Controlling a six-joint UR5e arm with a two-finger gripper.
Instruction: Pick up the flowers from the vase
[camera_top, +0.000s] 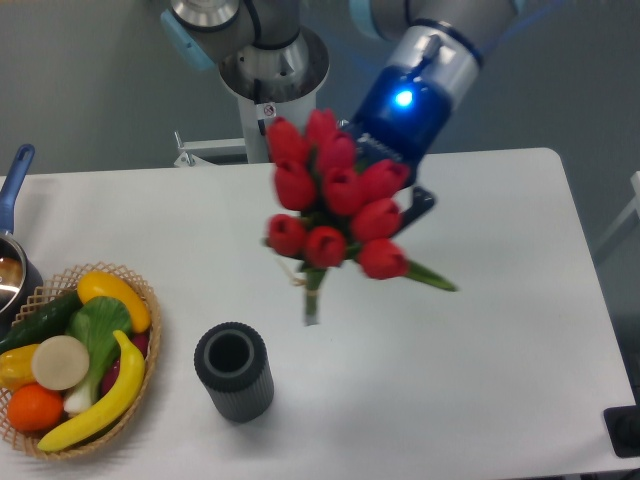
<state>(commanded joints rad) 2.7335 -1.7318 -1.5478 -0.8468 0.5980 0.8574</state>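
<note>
Gripper (385, 215) is clamped on the flowers (335, 200), hanging over the white table (480, 330); the vase (234, 371) stands empty by a fruit basket (150, 345), grey wall (80, 80) behind.

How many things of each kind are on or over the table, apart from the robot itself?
Bunch of red tulips, held in the air by the end effector: 1
Dark grey ribbed vase, empty: 1
Wicker basket of toy fruit and vegetables: 1
Blue-handled pot, at the left edge: 1
Total: 4
</note>
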